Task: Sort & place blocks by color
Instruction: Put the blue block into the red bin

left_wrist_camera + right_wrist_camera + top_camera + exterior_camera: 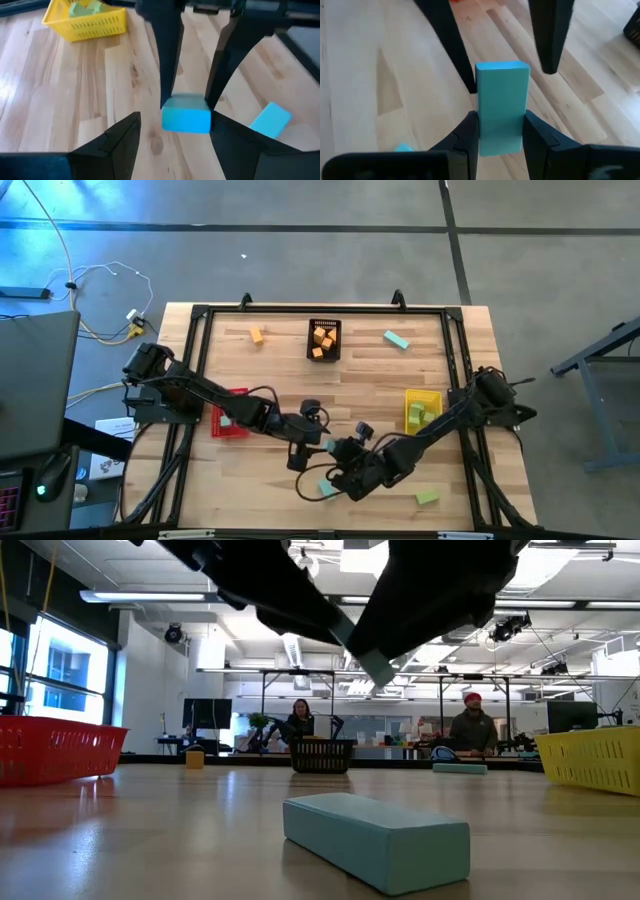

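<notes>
The right gripper (500, 137) is clamped on a teal block (501, 102), lifted above the counter (280, 360), its long axis pointing ahead to the left gripper (172, 135) — fingers apart, just beside. Red basket (230, 415) lies left, well apart.

Overhead: both arms reached toward the table's near centre. Left gripper (311, 442) and right gripper (340, 457) met close together there, with a teal block (328, 444) between them; finger state not resolvable. A second teal block (326, 489) lay on the wood just nearer the front edge. Red basket (229, 426) sat at left, black basket (324, 340) at the far middle holding orange blocks (323, 341), yellow basket (422, 409) at right holding green ones. Loose pieces: orange block (257, 335), teal bar (396, 339), green block (427, 497).
</notes>
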Motion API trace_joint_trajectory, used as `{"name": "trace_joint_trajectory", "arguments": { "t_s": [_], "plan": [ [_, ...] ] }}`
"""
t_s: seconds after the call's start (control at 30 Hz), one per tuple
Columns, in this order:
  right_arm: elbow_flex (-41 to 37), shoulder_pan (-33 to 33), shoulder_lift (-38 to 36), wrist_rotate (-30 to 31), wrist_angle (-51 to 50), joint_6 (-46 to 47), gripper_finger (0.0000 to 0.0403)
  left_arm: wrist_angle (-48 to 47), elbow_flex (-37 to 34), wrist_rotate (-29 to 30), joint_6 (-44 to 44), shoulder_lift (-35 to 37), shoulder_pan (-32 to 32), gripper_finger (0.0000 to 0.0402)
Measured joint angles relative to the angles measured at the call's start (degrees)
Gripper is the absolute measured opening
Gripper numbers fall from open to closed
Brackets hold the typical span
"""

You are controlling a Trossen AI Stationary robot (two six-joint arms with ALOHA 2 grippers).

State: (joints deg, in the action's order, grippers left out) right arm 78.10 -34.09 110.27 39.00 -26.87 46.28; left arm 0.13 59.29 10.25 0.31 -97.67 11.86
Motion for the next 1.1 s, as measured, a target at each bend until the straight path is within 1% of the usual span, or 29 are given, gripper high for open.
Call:
{"name": "trace_joint_trajectory", "arguments": {
  "t_s": [0.1,0.37,0.7,0.83,1.07,1.1],
  "plan": [
    [-0.01,-0.08,0.01,1.37,0.2,0.44,0.0087,-0.34,0.02,-0.54,0.57,-0.02,0.17,0.0214],
    [-0.01,1.14,-0.01,0.22,2.13,-2.42,0.0087,0.06,-0.04,-4.54,2.02,-0.04,0.15,0.0214],
    [-0.06,1.84,-0.01,-0.04,2.64,-3.27,0.0087,-0.14,-0.07,-5.05,1.87,-0.04,0.04,0.0207],
    [-0.06,1.84,-0.01,-0.15,2.64,-3.26,0.0087,-0.11,-0.07,-5.34,1.83,-0.04,-0.16,0.0182],
    [-0.12,1.81,-0.01,-0.26,2.95,-3.73,0.0087,0.28,-0.07,-7.12,1.57,-0.04,-0.27,0.011],
    [-0.12,1.8,-0.01,-0.26,2.95,-3.76,0.0092,0.3,-0.07,-7.11,1.43,-0.04,-0.27,0.0103]
  ]
}}
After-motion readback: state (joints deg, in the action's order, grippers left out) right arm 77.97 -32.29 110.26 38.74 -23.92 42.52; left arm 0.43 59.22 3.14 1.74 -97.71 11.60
